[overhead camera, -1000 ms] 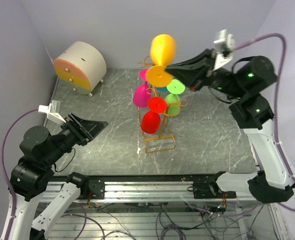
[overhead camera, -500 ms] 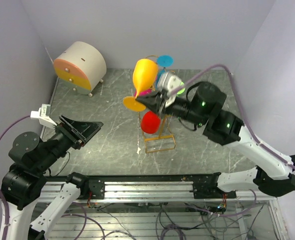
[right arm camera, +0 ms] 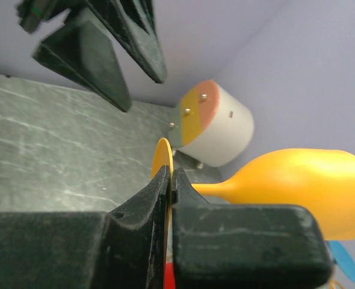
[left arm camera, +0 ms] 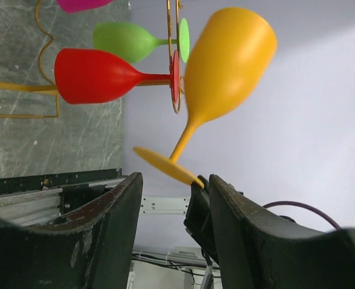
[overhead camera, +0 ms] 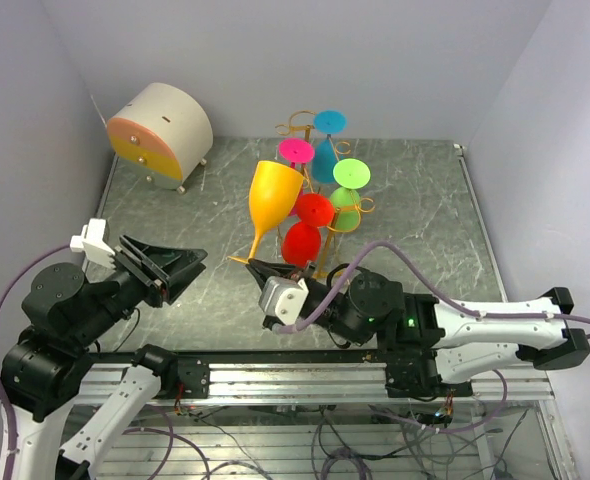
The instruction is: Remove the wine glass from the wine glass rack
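The right gripper (overhead camera: pixel 251 264) is pinching the thin foot of the orange wine glass (overhead camera: pixel 273 195), its fingers (right arm camera: pixel 142 208) pressing on either face of the disc, probably the firmest hold so slim a part allows; the glass is hanging in the air over the middle of the table's (overhead camera: pixel 425 230) near edge, bowl upward and leaning a little, touching nothing else; it is sitting well clear of the rack (left arm camera: pixel 21 88), so the lifting-off looks done; the rack is standing between the middle and the far edge, carrying the red glass (overhead camera: pixel 301 243) and three others upside down by their feet; the left gripper (overhead camera: pixel 180 266) is hovering near the near left corner with fingers spread, holding nothing, pointing toward the glass, perhaps waiting to receive it; a round drawer chest (overhead camera: pixel 160 130) is occupying the far left corner.
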You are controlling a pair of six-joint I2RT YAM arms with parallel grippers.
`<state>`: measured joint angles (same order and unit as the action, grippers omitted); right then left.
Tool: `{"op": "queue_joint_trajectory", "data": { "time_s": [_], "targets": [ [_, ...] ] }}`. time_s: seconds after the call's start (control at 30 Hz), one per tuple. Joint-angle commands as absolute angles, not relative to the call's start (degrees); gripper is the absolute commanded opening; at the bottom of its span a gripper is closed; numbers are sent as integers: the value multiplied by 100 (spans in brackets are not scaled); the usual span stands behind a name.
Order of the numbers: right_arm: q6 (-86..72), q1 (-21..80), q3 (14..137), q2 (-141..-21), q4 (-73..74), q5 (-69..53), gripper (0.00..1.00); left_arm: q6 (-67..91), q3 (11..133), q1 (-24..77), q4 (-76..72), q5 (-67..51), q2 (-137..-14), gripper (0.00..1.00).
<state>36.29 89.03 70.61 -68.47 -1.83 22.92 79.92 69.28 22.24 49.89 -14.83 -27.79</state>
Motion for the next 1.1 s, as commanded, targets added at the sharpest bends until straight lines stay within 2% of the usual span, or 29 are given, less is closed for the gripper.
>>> {"op": "queue_joint_trajectory", "data": {
  "time_s": [0.0, 0.57, 1.07],
  "targets": [
    [4717, 9120, 6740, -6791, -1617, 3253, 0, 8125, 7140, 2250, 5335, -1769, -2694, 59],
    [7016, 9913, 5472, -7391, -4514, 3369, 0, 8576, 6583, 2237, 4913, -2054, -2582, 61],
    [7181, 10060, 5609, -7845, -4586, 2957, 0, 8730, 6424, 2196, 4658, -2261, -2570, 61]
  ]
}}
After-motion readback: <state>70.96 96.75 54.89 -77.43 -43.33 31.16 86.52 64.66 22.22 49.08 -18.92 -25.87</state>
